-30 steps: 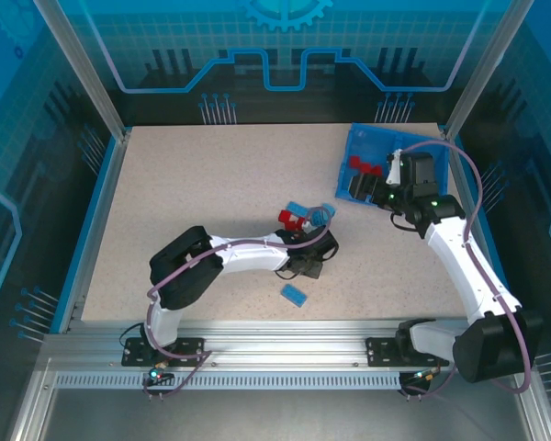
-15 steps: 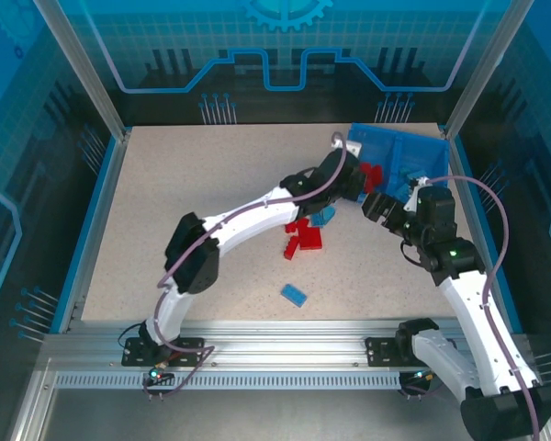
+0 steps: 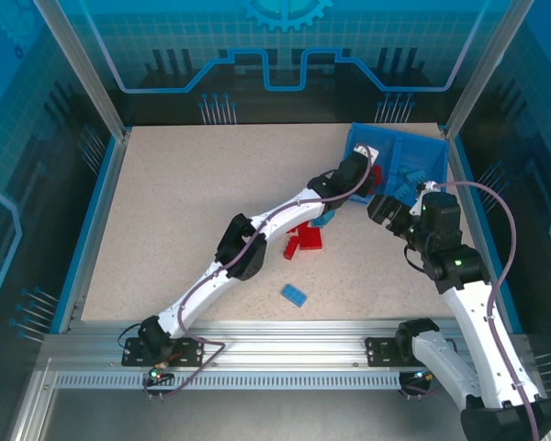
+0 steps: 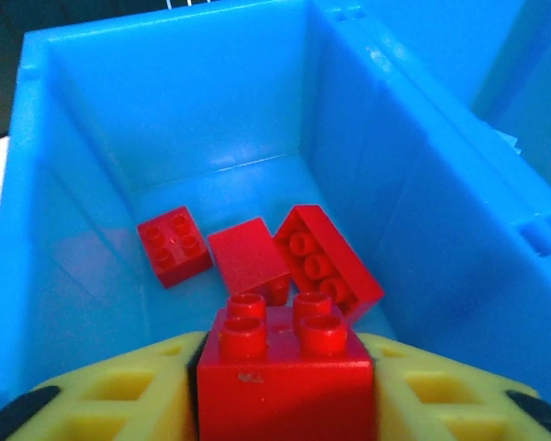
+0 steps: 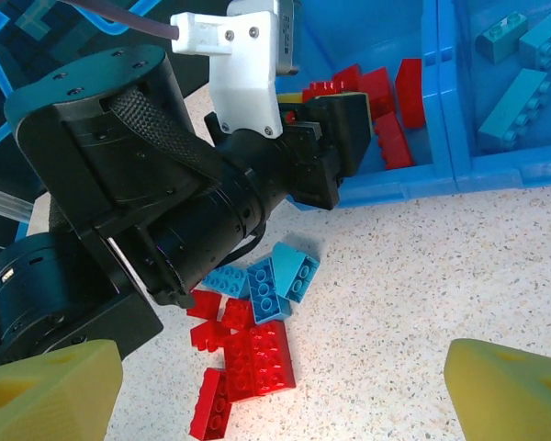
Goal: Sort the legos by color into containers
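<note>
Fingers flanking 2x2 red brick, studs up, over tray

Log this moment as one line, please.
left tool | holding red brick over tray compartment with red bricks | right tool | open, empty, above loose bricks on table

No word, number or brand name can be read on the red lego or the blue tray; the one sign is a gear emblem on the back wall panel.
</note>
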`<state>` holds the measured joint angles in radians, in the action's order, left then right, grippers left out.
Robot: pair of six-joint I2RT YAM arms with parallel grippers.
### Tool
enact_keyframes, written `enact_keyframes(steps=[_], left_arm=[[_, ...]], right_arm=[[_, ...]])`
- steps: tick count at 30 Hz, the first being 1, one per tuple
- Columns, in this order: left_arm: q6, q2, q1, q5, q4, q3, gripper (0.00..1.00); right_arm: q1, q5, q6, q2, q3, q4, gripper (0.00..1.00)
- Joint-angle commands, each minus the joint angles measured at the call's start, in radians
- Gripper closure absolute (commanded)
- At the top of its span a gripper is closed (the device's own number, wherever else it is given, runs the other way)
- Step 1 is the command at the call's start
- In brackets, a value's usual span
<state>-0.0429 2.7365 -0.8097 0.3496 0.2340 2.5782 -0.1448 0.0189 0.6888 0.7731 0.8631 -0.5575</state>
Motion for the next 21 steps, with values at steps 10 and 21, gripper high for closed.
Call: enact_keyframes(steps=[10, 21], left_arm=[[-0.036, -0.264, -0.016, 0.065, -0.062, -0.2, 0.45], [-0.068, -1.052, -0.039, -0.017, -0.422, -1.175, 0.45]], right_arm=[[0.001, 0.019, -0.012, 0.004, 0.005, -0.02, 0.08], [-0.059, -0.105, -0.155, 0.19, 0.011, 0.019, 0.09]])
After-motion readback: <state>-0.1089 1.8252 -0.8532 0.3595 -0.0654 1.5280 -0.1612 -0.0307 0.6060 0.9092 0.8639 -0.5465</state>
